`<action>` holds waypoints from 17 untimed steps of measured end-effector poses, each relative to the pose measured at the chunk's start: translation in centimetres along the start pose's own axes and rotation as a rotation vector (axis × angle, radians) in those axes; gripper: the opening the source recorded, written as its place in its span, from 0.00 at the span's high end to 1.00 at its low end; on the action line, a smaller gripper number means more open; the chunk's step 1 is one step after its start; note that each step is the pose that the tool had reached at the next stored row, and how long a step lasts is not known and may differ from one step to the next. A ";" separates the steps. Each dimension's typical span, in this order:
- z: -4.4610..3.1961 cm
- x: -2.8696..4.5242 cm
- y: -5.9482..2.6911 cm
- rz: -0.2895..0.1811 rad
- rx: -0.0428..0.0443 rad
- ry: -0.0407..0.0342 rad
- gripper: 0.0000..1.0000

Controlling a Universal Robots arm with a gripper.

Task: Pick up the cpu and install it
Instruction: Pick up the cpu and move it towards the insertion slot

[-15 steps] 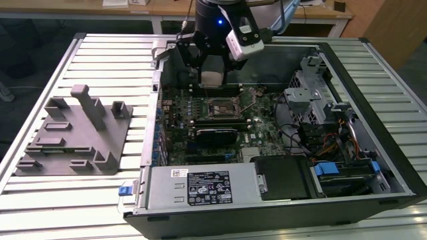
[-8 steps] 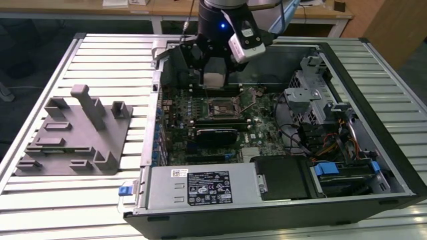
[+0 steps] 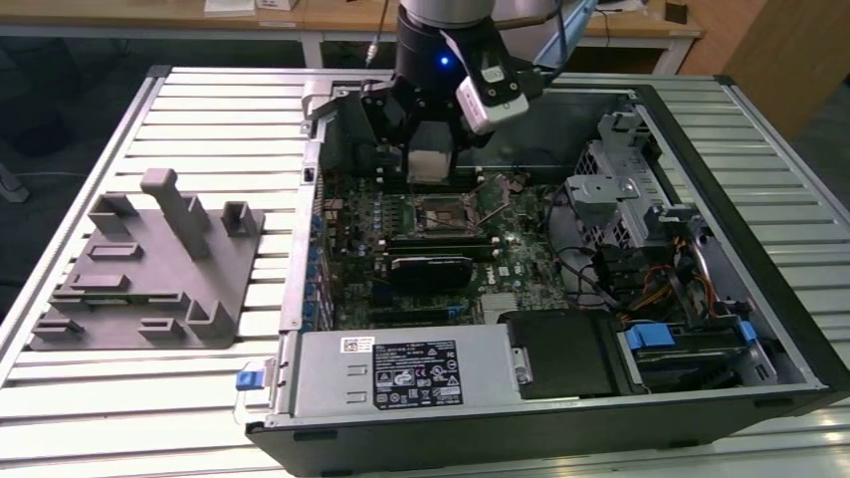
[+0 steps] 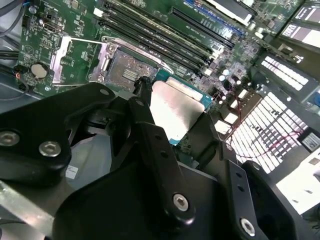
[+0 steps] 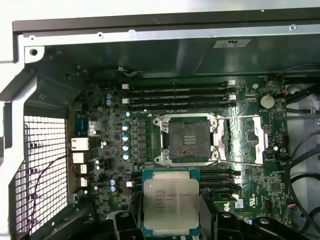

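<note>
The cpu (image 5: 171, 202), a flat square chip with a pale silvery top and a green rim, hangs between my black fingers (image 5: 216, 222). My gripper (image 5: 171, 222) is shut on it by two opposite edges. In the second wrist view the cpu (image 4: 175, 107) floats above the green motherboard. It is close beside the open socket (image 4: 127, 70) and apart from it. The socket (image 5: 189, 140) is bare, with its metal load plate (image 5: 245, 140) swung aside. In the exterior view my gripper (image 3: 428, 169) hovers inside the open computer case, just behind the socket (image 3: 439, 214).
Long black memory slots (image 5: 180, 92) lie on both sides of the socket. The case walls (image 3: 743, 199), a drive cage (image 3: 618, 189) and the power supply (image 3: 412, 368) ring the motherboard. A grey fixture (image 3: 146, 264) stands on the slatted table at the exterior view's left.
</note>
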State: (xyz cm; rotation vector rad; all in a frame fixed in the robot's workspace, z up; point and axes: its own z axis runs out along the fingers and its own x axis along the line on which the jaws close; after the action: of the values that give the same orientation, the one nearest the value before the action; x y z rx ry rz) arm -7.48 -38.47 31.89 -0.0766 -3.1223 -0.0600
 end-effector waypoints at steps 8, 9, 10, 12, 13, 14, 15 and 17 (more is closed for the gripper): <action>1.39 -0.18 0.55 -0.001 0.0001 -0.0021 0.46; 1.57 -0.20 0.70 -0.001 0.0003 -0.0020 0.46; 1.76 -0.24 0.85 -0.001 0.0007 -0.0020 0.46; 2.14 -0.43 1.13 -0.001 0.0018 -0.0022 0.46; 2.32 -0.56 1.25 -0.001 0.0026 -0.0022 0.46; 2.49 -0.70 1.36 -0.002 0.0032 -0.0021 0.46; 2.66 -0.86 1.46 -0.002 0.0037 -0.0021 0.46; 3.00 -1.22 1.63 -0.004 0.0042 -0.0022 0.46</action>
State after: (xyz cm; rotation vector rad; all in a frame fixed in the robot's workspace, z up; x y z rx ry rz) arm -6.23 -36.78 28.93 -0.0712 -3.1248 -0.0535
